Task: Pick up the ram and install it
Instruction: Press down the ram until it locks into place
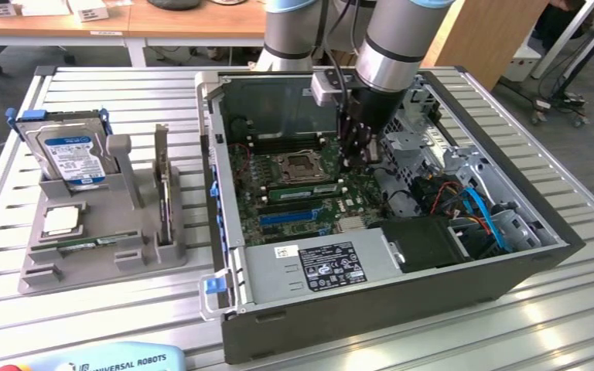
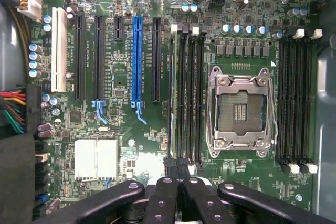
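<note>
Ram beside closed gripper; contact unclear

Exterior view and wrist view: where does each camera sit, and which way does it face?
Exterior view: off the arm and raised, looking down at a slant on the open computer case on the slatted table; the arm reaches down into the case.
Wrist view: on the wrist, looking straight down on the motherboard; the shut gripper shows.
Shared: the motherboard, its empty CPU socket and the blue slot.
</note>
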{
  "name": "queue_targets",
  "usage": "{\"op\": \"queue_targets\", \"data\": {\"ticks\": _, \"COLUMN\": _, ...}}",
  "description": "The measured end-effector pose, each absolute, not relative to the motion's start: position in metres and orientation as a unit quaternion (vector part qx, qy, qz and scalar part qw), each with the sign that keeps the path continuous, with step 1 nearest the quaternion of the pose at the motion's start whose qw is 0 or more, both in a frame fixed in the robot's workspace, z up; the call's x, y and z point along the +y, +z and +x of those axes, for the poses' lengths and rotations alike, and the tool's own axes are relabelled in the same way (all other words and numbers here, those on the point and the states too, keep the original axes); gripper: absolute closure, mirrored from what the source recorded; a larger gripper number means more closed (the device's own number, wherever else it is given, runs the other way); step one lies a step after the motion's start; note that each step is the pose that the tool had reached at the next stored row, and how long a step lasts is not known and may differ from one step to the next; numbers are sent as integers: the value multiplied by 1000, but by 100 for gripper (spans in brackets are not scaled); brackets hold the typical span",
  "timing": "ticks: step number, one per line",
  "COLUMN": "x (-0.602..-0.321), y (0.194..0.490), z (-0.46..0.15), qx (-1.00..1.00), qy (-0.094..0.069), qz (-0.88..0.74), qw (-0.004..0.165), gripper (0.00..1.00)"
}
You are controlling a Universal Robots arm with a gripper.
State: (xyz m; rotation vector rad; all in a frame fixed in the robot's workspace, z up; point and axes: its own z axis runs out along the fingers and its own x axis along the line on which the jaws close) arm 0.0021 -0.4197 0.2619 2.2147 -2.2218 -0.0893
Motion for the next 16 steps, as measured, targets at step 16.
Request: {"op": "queue_targets", "data": {"ticks": 16, "x": -420, "y": 258, "z": 9, "qx": -708, "qy": -28, "qz": 706, "qw": 2, "gripper": 90}}
